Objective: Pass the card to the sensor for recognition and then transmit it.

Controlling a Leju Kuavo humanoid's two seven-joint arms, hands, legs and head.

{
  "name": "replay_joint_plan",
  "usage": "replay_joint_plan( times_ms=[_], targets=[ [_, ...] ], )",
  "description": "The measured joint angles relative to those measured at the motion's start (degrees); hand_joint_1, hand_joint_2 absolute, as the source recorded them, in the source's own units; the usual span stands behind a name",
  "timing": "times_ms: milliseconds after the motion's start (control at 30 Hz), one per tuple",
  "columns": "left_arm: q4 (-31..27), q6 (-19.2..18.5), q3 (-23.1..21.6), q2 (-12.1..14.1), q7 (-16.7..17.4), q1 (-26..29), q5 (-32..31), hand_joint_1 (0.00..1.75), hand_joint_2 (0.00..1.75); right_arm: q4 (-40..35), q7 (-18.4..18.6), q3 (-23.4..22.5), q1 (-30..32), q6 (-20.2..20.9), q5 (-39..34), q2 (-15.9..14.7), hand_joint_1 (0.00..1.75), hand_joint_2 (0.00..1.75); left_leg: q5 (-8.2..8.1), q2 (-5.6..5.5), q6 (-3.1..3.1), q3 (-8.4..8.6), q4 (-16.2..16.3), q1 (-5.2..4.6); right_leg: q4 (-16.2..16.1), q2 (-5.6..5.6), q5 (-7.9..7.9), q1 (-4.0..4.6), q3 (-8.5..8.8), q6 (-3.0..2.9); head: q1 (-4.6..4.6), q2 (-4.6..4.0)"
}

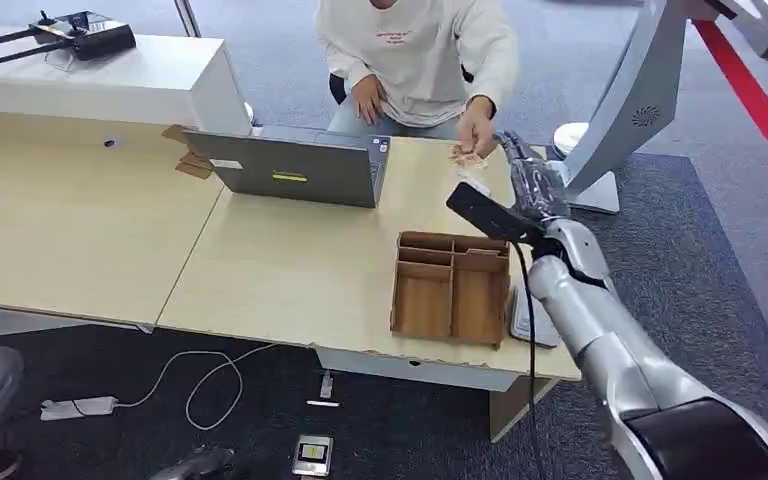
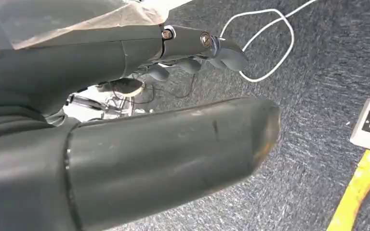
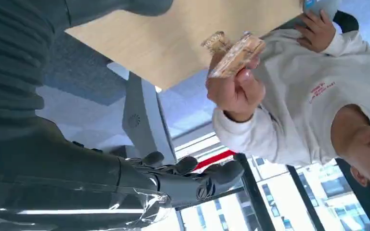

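A person in a white sweater sits at the far side of the table and holds a tan card (image 1: 469, 156) just above the tabletop. The card (image 3: 236, 57) is pinched in the person's fingers in the right wrist view. My right hand (image 1: 532, 185) reaches out beside that card, a little to its right, fingers stretched and apart, holding nothing. The right hand's fingers (image 3: 192, 175) stay clear of the card. My left hand (image 2: 192, 48) hangs over the carpet with nothing in it. A white flat device (image 1: 522, 316) lies at the table's near right edge, partly hidden by my right arm.
A wooden compartment box (image 1: 452, 287) stands on the table (image 1: 260, 270) below my right hand. A grey laptop (image 1: 295, 168) is at the table's far middle. A silver curved stand (image 1: 632, 105) rises to the right. A white cable (image 1: 205, 375) and a small device (image 1: 312, 455) lie on the floor.
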Motion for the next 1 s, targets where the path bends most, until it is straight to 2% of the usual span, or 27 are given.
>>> replay_joint_plan(
  times_ms=[167,267,400,600,667,767,833,1000],
  targets=[
    [0.0,0.02,0.0,0.24,0.07,0.21,0.43,0.0,0.0,-1.85,-0.46,-1.09,-0.95,-3.1,-3.06,-2.2,0.0,1.75,0.0,0.0,0.0,0.0,0.0,-0.01,0.0,0.0,0.0,-0.01,0.0,0.0,0.0,0.0],
    [0.0,0.22,0.0,0.46,0.17,0.5,1.05,0.0,0.0,-4.27,0.51,-1.99,-0.76,-1.9,-4.42,-3.87,0.0,1.75,-0.01,-0.01,0.0,0.0,0.0,-0.02,-0.01,0.0,0.0,-0.02,0.0,0.01,0.0,0.0],
    [0.0,0.74,0.0,0.85,0.13,1.06,1.81,0.0,0.0,-8.92,3.11,-2.64,0.67,1.64,-6.27,-6.06,0.0,1.75,-0.01,-0.01,0.0,0.0,0.01,-0.01,-0.01,0.0,0.0,-0.03,-0.01,0.0,0.0,0.0],
    [0.02,0.81,0.0,1.11,0.0,1.27,2.01,0.0,0.0,-14.31,4.26,-3.45,2.17,3.08,-6.9,-8.06,0.0,1.75,0.0,-0.01,0.0,0.01,0.0,0.01,-0.01,0.0,0.0,-0.02,-0.01,0.0,0.0,0.0],
    [0.02,0.98,0.02,1.22,0.0,1.36,2.45,0.0,0.0,-16.87,6.75,-3.58,3.16,6.42,-8.78,-8.96,0.0,1.75,0.0,0.0,0.0,0.01,0.0,0.02,-0.01,0.0,0.0,-0.01,-0.01,0.0,0.0,0.0],
    [0.02,1.49,0.11,1.42,-0.02,1.83,3.21,0.0,0.0,-23.05,13.43,-3.78,6.4,14.46,-12.48,-10.53,0.0,1.75,-0.01,-0.01,0.0,0.01,0.0,0.0,-0.01,0.0,0.0,-0.01,0.0,0.01,0.0,0.0],
    [0.02,1.66,0.11,1.51,0.02,2.1,3.37,0.0,0.0,-26.85,16.29,-3.78,8.87,17.73,-13.33,-11.45,0.0,1.75,-0.01,0.0,0.0,0.0,0.0,-0.01,-0.01,0.0,0.0,-0.01,-0.01,0.01,0.0,0.0],
    [0.02,2.62,0.26,1.66,0.46,2.57,4.11,0.0,0.0,-35.26,19.76,-3.61,12.96,24.69,-12.39,-13.55,0.0,1.75,-0.03,0.0,0.02,0.0,0.0,-0.03,-0.01,0.02,0.0,-0.04,-0.02,0.01,0.0,0.0]
  ],
)
